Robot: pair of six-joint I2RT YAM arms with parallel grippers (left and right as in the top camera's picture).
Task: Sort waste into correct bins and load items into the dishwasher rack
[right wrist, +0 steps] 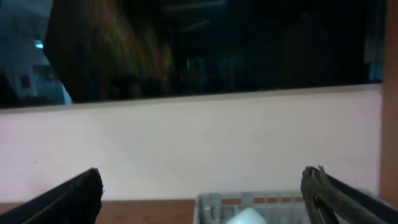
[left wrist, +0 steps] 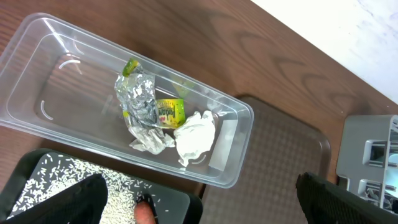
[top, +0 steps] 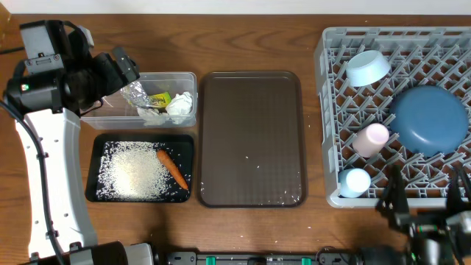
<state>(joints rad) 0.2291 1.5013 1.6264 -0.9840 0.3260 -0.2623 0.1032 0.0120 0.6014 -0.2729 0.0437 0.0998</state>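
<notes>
Carrot point(top: 171, 168) lying diagonally in black tray point(top: 91, 177), left gripper point(left wrist: 199, 186) and right gripper point(right wrist: 200, 180) both spread apart

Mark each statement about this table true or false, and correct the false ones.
1. The carrot lies in the black tray with the rice. True.
2. The crumpled foil lies in the black tray. False: it is in the clear tub.
3. The dark-blue plate is in the rack. True.
4. The pink cup lies in the clear tub. False: it is in the rack.
5. The left gripper is shut. False: it is open and holds nothing.
</notes>
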